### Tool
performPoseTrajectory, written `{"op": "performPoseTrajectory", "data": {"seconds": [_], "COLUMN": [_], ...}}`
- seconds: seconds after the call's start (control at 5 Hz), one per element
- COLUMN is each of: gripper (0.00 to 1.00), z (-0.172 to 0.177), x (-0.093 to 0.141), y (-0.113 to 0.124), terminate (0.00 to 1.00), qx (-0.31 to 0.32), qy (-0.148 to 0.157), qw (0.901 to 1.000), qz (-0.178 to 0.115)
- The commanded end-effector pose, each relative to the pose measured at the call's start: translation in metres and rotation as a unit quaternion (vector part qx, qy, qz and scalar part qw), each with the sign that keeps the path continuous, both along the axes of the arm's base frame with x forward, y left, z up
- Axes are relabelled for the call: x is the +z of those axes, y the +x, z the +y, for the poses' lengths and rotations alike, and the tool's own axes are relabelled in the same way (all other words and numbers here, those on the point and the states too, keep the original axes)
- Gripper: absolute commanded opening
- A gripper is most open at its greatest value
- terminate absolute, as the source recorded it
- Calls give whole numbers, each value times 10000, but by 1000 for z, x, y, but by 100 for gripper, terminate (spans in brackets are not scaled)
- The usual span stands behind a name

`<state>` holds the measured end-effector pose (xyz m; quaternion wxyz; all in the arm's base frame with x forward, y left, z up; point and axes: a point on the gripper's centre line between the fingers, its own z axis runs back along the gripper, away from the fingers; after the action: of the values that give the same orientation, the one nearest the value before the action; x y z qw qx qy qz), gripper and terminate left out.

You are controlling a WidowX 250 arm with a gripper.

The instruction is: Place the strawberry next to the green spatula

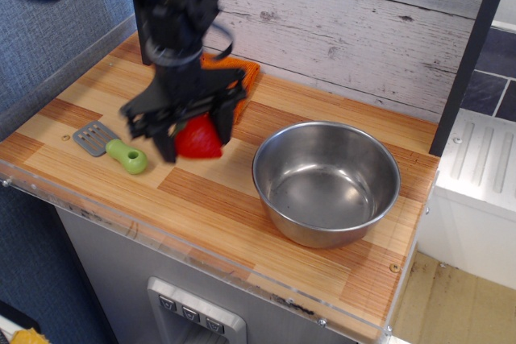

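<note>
My black gripper (193, 136) is shut on the red strawberry (198, 138) and holds it low over the wooden counter, just right of the green spatula (111, 147). The spatula lies flat near the front left, grey slotted blade to the left, light-green handle toward the strawberry. A small gap shows between handle tip and gripper finger. I cannot tell whether the strawberry touches the counter.
A steel bowl (326, 181) stands to the right of the gripper. An orange folded cloth (240, 74) lies behind the arm, mostly hidden. A dark post (147, 38) stands at the back left. The counter's front edge (201, 251) has a clear plastic lip.
</note>
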<state>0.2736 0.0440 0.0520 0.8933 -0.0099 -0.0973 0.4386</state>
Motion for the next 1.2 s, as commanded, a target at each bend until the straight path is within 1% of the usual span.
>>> {"op": "performPoseTrajectory", "data": {"seconds": [0.0, 0.2, 0.4, 0.6, 1.0], "gripper": [0, 0, 0, 100, 100], "z": [13, 12, 12, 13, 10], "x": [-22, -29, -31, -25, -29], "y": [-15, -9, -6, -6, -7], "terminate": [0, 0, 0, 0, 0], "qx": [41, -49, -171, -56, 51], "qy": [243, 184, -2, 63, -83], "qw": [9997, 9998, 9998, 9997, 9994], "qz": [-16, -42, 93, 224, 335]}}
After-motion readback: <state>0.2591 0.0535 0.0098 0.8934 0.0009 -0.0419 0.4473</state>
